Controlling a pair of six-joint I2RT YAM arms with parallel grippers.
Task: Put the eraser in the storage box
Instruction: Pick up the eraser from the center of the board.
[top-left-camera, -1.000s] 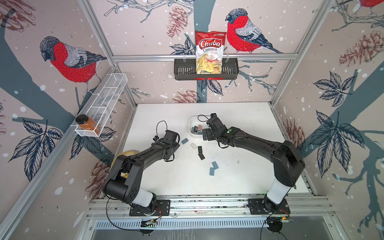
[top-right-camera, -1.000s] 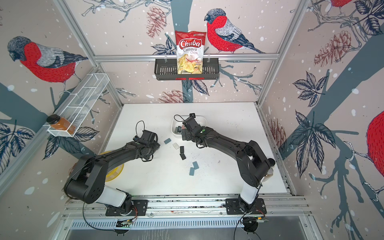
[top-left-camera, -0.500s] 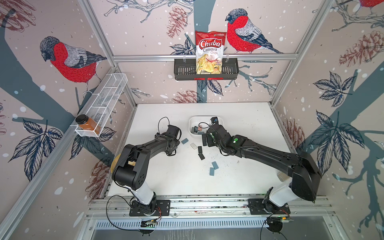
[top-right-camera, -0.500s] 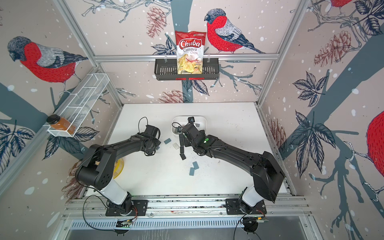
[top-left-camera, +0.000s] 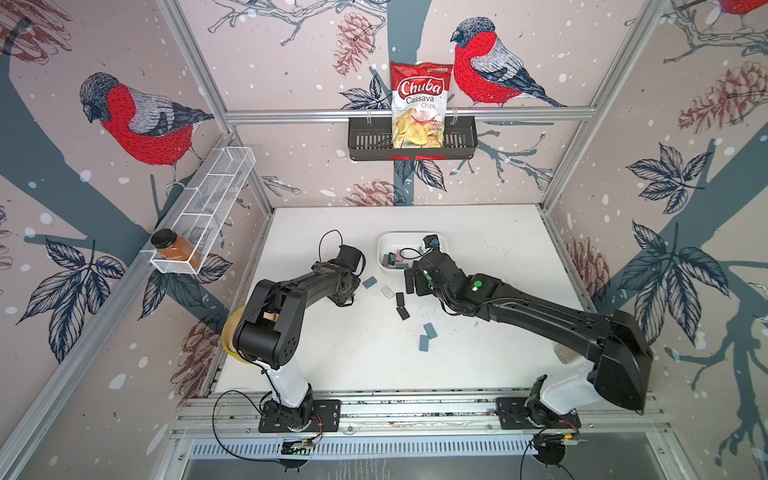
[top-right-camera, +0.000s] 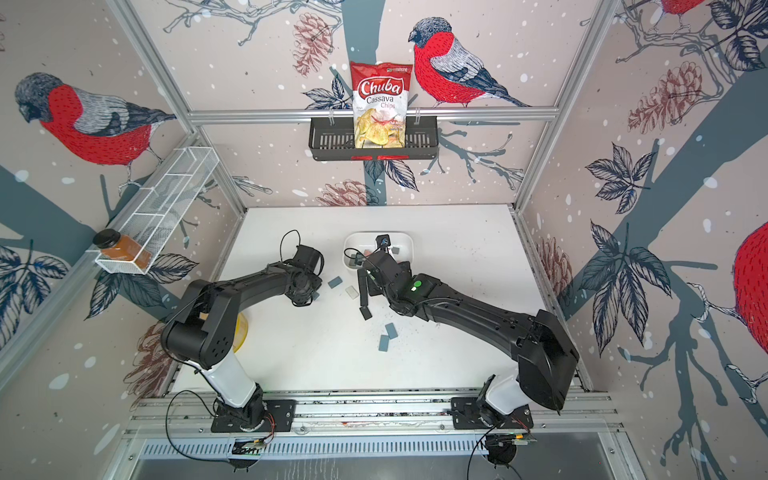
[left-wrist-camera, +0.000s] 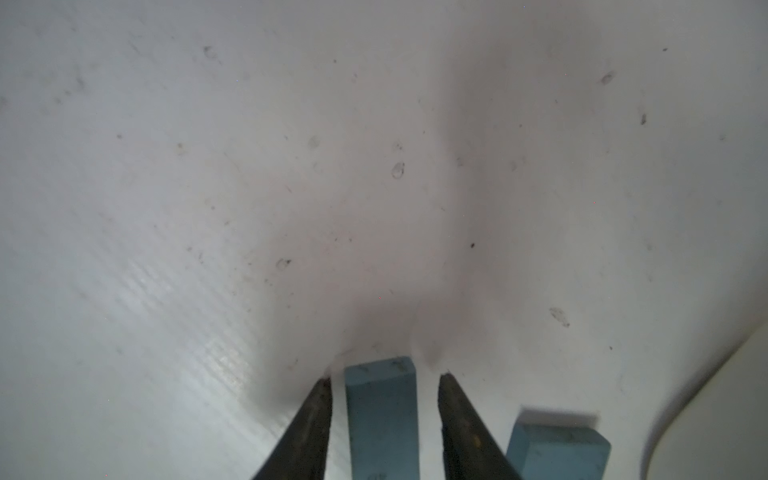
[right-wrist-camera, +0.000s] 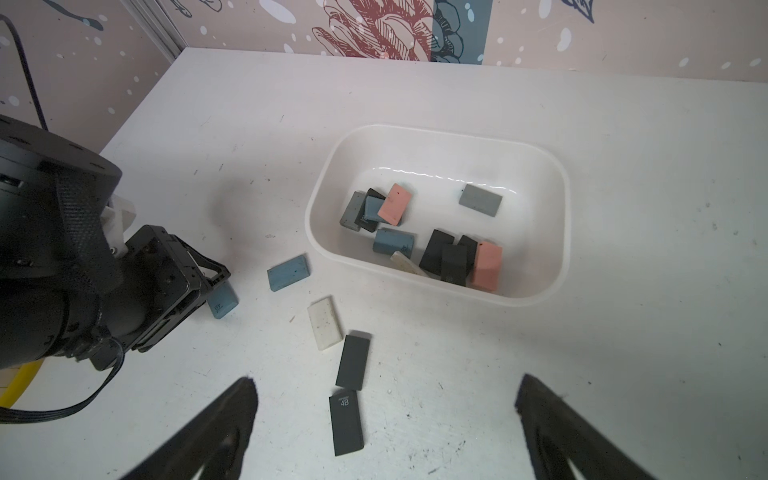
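The blue eraser (left-wrist-camera: 380, 415) is lying flat on the white surface (top-left-camera: 498, 257), outside the storage box (right-wrist-camera: 436, 129). In both top views the box is sitting at mid-frame, up and to the right of the eraser's spot under the left arm's wrist. The left pincer (left-wrist-camera: 386, 379) is standing tips-down at the surface with one tip on each side of the eraser. A thin strip of white is showing on either side, so the tips are apart and clamping nothing. A second blue eraser (left-wrist-camera: 559, 453) is lying just beside it. Inside the box two pink erasers (right-wrist-camera: 397, 203), a grey eraser (right-wrist-camera: 480, 200), several black erasers (right-wrist-camera: 446, 257) and more blue, grey and white ones are lying loosely piled. Near the box a white eraser (right-wrist-camera: 325, 323) and two black bars (right-wrist-camera: 352, 361) are lying loose on the surface, the nearer one printed "4B". Two more blue pieces (top-left-camera: 430, 331) are lying lower in the frame. The right pincer (right-wrist-camera: 386, 384) is hovering over the black bars with its tips wide apart and empty. At upper centre a black slotted basket (top-left-camera: 365, 137) is holding a chips bag (top-left-camera: 419, 104) reading "Chuba Cassava Chips". At the left a white wire rack (top-left-camera: 216, 187) is holding an amber bottle (top-left-camera: 174, 247) with a black cap.
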